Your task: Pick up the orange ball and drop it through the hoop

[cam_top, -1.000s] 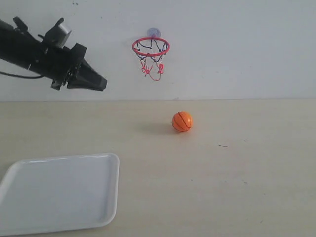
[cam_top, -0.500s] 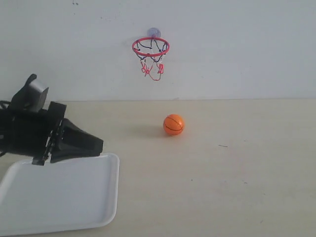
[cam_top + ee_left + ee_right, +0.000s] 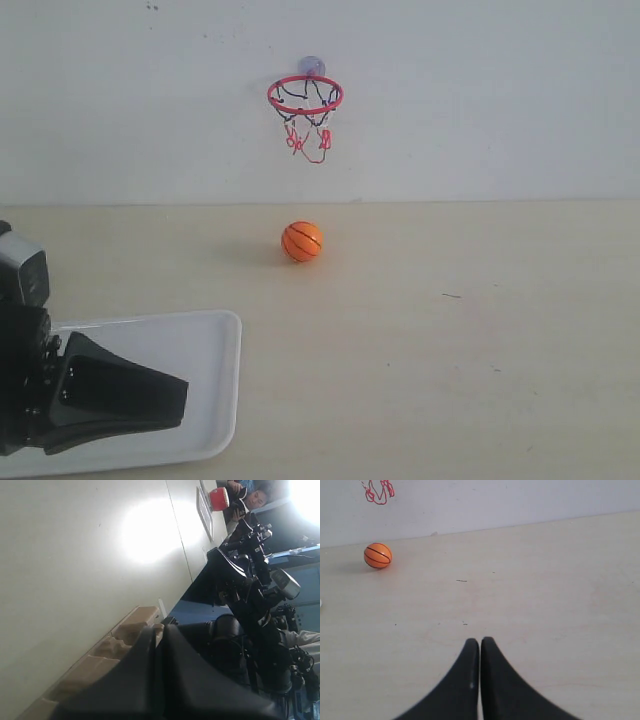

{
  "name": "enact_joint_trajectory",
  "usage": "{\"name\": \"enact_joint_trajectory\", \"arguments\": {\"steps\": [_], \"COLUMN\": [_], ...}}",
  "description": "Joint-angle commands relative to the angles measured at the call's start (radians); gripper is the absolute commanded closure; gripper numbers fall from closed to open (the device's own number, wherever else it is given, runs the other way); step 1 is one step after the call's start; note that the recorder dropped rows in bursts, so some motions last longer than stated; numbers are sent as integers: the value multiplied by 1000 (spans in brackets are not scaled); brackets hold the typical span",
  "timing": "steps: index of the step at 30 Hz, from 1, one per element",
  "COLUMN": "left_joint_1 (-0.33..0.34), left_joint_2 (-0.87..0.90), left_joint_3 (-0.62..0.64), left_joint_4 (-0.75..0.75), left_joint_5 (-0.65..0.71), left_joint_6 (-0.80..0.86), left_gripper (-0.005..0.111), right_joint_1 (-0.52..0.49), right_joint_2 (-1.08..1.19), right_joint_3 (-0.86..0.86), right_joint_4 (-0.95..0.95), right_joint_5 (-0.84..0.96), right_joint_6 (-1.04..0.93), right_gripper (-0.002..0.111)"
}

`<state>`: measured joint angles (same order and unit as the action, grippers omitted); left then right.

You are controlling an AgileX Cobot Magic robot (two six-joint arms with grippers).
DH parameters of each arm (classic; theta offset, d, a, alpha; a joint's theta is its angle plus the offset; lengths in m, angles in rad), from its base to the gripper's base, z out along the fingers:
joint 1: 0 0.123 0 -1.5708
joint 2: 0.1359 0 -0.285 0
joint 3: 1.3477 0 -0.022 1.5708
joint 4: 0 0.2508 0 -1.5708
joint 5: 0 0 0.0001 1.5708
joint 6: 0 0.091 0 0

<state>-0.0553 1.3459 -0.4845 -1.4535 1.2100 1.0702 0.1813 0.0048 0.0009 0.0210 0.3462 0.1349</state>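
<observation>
Orange ball (image 3: 301, 241) lies ungrasped at the hoop's (image 3: 305, 95) six o'clock. Left gripper (image 3: 159, 632) and right gripper (image 3: 480, 645) are together, so pickup needs one opened.

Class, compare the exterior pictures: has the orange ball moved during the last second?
Yes. The orange ball has rolled left: it lay to the right of the hoop and now sits almost straight below it.

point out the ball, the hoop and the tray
ball (image 3: 302, 241), exterior view, middle of its face
hoop (image 3: 305, 111), exterior view, front of red ring
tray (image 3: 170, 345), exterior view, bare floor near rim
</observation>
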Motion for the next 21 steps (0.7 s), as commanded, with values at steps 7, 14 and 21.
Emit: {"name": "enact_joint_trajectory", "arguments": {"steps": [7, 14, 21], "left_joint_1": [-2, -2, -2], "left_joint_2": [-53, -338, -702], "left_joint_3": [5, 5, 5], "left_joint_4": [-16, -24, -22], "left_joint_5": [11, 11, -97], "left_joint_6": [11, 11, 75], "left_gripper": [103, 103, 103], "right_joint_1": [-1, -1, -1], "right_joint_2": [-5, -5, -5], "right_joint_3": [-1, -1, -1], "right_joint_4": [-4, -4, -4], "right_joint_5": [-12, -12, -12], "right_joint_6": [-4, -4, -4], "right_gripper": [108, 108, 108]}}
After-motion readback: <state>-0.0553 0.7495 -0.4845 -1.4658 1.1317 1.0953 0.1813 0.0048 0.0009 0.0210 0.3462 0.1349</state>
